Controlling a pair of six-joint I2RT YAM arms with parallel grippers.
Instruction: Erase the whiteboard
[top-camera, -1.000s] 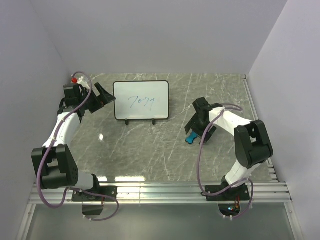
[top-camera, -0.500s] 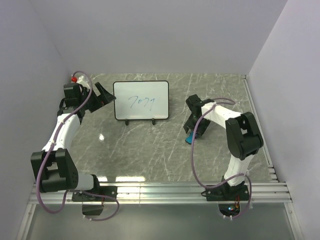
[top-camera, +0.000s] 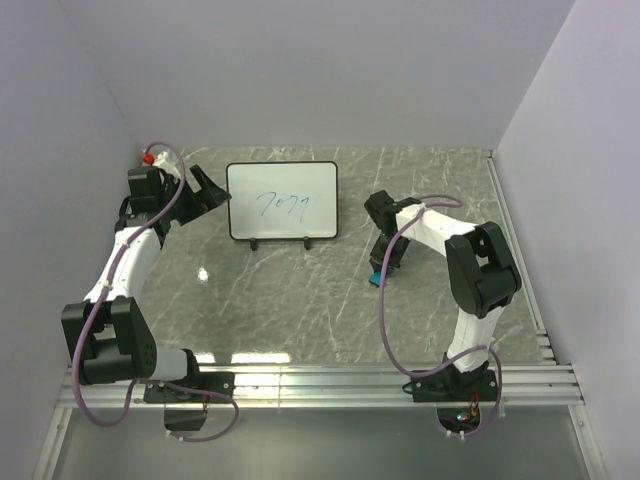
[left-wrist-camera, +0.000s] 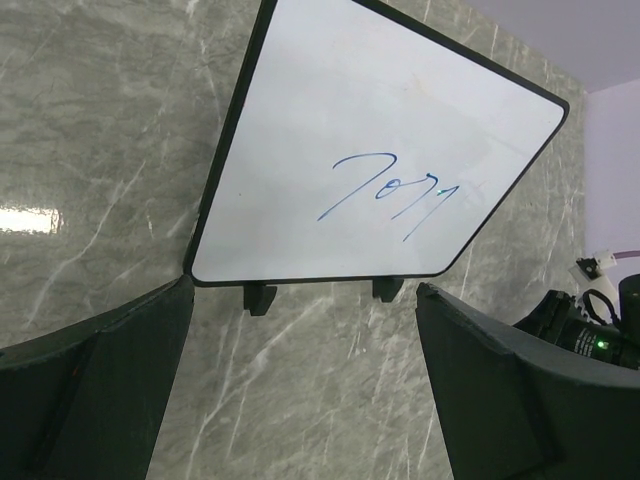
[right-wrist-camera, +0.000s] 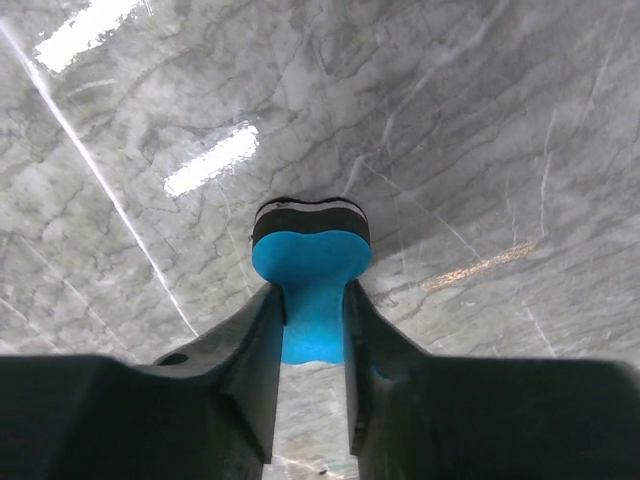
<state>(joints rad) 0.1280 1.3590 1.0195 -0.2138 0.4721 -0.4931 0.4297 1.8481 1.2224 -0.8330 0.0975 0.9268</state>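
Observation:
The whiteboard (top-camera: 282, 201) stands upright on two small black feet at the back middle of the table, with a blue scribble (left-wrist-camera: 385, 192) on its face. My left gripper (top-camera: 212, 187) hangs open just left of the board's left edge, facing it (left-wrist-camera: 380, 150). Nothing sits between its fingers (left-wrist-camera: 95, 380). My right gripper (top-camera: 381, 262) is down at the table to the right of the board. It is shut on the blue eraser (right-wrist-camera: 312, 275), whose narrow waist is between the two fingers (right-wrist-camera: 240, 350). The eraser's blue tip (top-camera: 375, 277) shows under the gripper.
Grey marble tabletop (top-camera: 300, 310) spreads in front of the board. White walls close the back and both sides. A metal rail (top-camera: 320, 385) runs along the near edge, where the arm bases are bolted. A slatted strip (top-camera: 515, 240) runs along the right edge.
My right gripper has closed on the blue eraser, and its arm has swung a little left toward the board. The left arm and the whiteboard have not moved.

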